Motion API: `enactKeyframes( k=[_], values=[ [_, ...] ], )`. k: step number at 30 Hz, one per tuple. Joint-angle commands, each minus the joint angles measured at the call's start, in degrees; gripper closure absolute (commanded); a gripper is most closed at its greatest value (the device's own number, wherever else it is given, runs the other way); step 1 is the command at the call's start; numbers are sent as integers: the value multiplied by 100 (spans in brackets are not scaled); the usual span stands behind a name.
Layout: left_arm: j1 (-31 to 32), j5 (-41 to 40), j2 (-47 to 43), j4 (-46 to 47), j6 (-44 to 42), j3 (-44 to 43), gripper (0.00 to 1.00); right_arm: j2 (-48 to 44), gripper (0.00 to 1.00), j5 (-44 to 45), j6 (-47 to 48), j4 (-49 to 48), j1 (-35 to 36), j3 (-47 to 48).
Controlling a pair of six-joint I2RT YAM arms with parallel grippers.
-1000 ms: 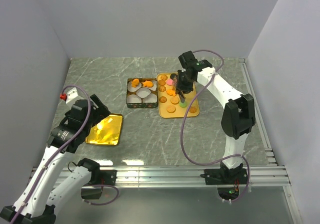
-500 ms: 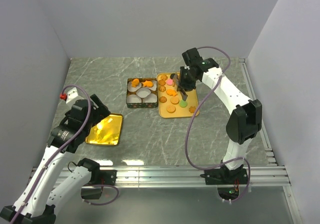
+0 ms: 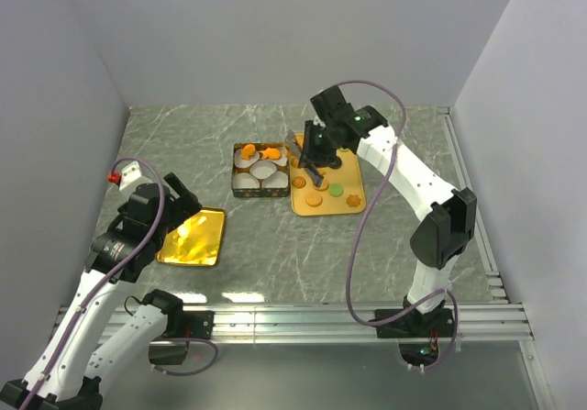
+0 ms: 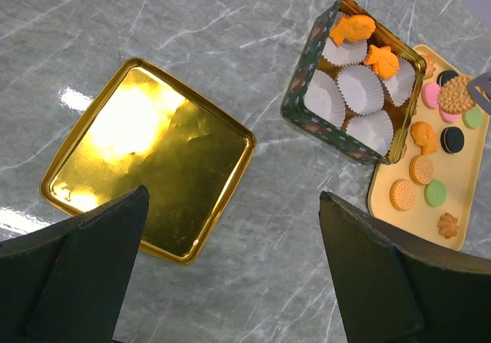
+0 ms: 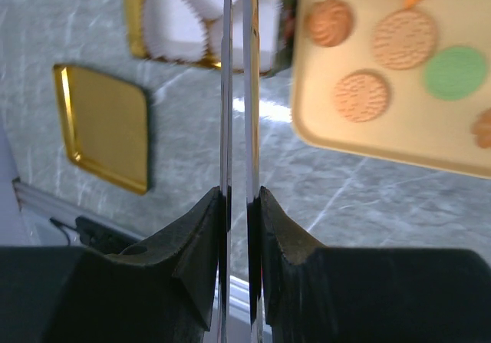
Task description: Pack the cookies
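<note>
Several cookies (image 3: 315, 200) lie on a yellow tray (image 3: 353, 206); they also show in the left wrist view (image 4: 421, 169) and the right wrist view (image 5: 404, 38). A green tin (image 3: 246, 191) left of the tray holds white paper cups and a few orange cookies (image 4: 352, 30). My right gripper (image 3: 316, 151) is shut on thin metal tongs (image 5: 237, 90). The tongs' tip (image 4: 482, 86) pinches a round brown cookie (image 4: 458, 93) above the tray's tin-side end. My left gripper (image 4: 230, 266) is open and empty, above the table beside the gold lid.
A gold lid (image 3: 193, 237) lies open side up at the left, under my left arm; it also shows in the right wrist view (image 5: 103, 128). Grey walls close the table on three sides. A metal rail (image 3: 303, 318) runs along the near edge.
My right arm has swung left with the tongs, from over the middle of the tray to its tin-side end. The left arm has hardly moved.
</note>
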State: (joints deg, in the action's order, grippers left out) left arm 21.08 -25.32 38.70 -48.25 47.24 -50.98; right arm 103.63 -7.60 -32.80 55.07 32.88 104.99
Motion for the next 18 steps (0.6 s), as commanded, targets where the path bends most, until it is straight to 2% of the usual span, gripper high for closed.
enactKeyframes(
  k=[1, 10, 18],
  values=[
    [-34, -43, -82, 140, -66, 0, 1, -283, 100, -207, -113, -110, 297, 364],
    [-34, -69, -38, 132, -57, -8, 1, 104, 100, -234, -96, -154, 737, 760],
    [-25, -113, -90, 105, -22, -8, 1, 333, 100, -119, -25, -479, 781, 356]
  ],
)
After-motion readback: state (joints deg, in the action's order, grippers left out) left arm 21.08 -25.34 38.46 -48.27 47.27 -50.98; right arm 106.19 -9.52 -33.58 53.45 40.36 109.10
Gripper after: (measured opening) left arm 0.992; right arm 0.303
